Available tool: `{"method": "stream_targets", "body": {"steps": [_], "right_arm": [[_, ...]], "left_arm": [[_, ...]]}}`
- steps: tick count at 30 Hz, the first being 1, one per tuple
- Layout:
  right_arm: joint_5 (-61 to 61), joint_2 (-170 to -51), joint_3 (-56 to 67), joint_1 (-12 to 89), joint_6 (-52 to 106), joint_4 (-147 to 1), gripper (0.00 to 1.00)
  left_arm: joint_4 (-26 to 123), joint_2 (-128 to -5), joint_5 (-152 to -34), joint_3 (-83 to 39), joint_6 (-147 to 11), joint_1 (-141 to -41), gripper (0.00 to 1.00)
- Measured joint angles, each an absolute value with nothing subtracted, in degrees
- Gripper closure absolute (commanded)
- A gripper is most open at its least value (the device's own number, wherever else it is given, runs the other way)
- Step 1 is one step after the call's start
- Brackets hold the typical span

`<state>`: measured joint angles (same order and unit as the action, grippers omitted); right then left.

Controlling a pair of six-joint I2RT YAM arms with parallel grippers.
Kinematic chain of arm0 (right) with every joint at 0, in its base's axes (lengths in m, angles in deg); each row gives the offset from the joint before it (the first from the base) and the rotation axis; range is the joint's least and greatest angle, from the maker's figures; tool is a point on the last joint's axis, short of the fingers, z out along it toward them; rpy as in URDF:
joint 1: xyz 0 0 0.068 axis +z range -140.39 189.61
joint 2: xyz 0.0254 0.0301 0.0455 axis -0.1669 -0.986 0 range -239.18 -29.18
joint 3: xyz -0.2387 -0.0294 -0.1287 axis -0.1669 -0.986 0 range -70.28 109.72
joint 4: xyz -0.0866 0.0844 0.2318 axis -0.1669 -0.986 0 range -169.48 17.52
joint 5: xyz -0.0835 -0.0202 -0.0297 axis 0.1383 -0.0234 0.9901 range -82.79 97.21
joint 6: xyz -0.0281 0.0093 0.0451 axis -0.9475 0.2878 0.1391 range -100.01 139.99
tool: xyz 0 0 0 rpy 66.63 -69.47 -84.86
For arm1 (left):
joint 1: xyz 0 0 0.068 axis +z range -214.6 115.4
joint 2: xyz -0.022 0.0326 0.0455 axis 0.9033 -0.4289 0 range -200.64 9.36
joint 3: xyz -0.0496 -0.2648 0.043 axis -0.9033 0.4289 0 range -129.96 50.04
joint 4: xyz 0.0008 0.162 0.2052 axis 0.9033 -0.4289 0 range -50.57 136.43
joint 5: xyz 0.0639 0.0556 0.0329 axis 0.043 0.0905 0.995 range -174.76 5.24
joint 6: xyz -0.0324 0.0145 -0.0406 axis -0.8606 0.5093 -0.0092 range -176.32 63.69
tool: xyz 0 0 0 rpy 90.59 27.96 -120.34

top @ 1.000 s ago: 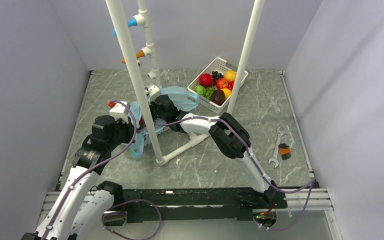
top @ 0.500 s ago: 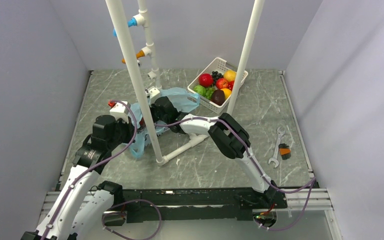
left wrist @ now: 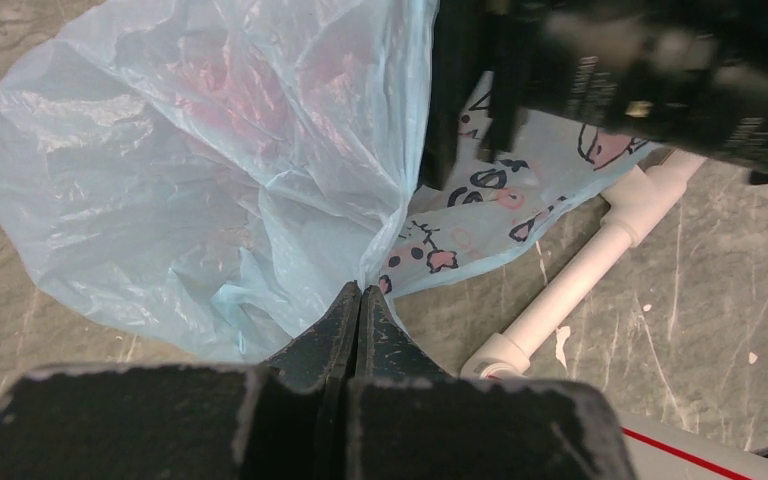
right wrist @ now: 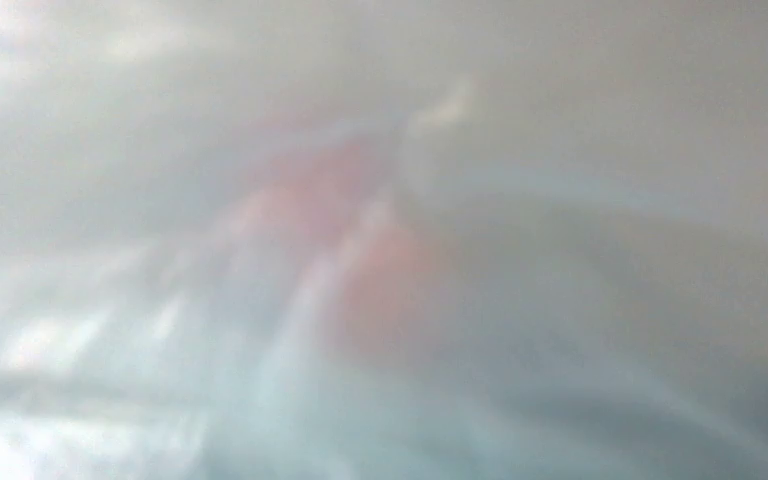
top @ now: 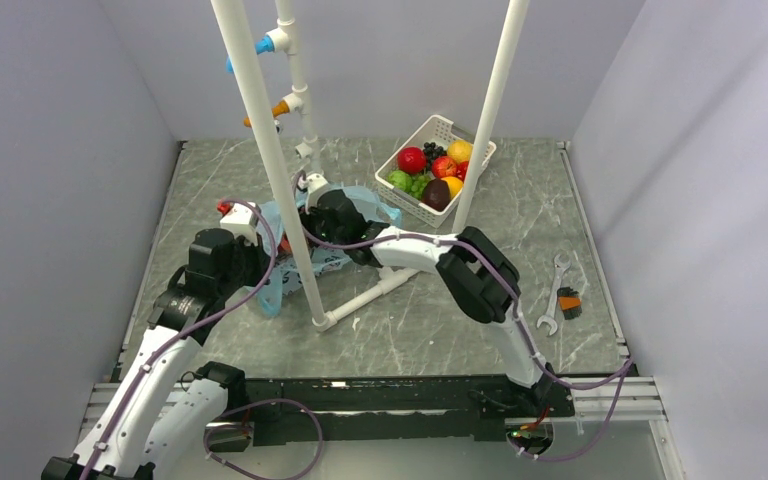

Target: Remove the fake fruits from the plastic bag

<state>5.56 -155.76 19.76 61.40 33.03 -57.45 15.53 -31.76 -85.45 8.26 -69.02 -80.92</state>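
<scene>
Two arms met at the plastic bag (top: 372, 198) in the overhead view. The left end effector (top: 263, 252) was at its 8 o'clock edge. The right end effector (top: 320, 215) was pushed in from 4 o'clock, plainly the nearer to whatever lay inside.

From the left wrist, the fingers (left wrist: 338, 325) were pinched together on a gathered fold of the bag, whose bulk spread toward 11 o'clock with faint red showing through.

From the right wrist, film smothered the lens. A reddish-orange blur, likely the fake fruits (right wrist: 360, 270), sat dead ahead. Whether that end effector stood apart or closed, I couldn't tell.
</scene>
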Motion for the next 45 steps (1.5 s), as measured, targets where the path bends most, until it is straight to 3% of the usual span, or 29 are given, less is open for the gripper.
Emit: {"method": "stream_targets", "body": {"steps": [17,29,45], "right_arm": [[-3.8,-137.3,5.0,61.4,44.1,-55.8,0.98],[-4.3,-134.3,2.5,57.1,48.1,-56.4,1.0],[-1.4,-118.1,3.8,51.3,45.3,-61.9,1.0]], "left_arm": [[15.1,-33.0,-81.8,8.3,-69.0,-80.9,1.0],[14.4,-32.8,-80.0,8.3,-69.1,-80.9,1.0],[11.1,-34.5,-73.3,8.1,-69.7,-80.9,1.0]]}}
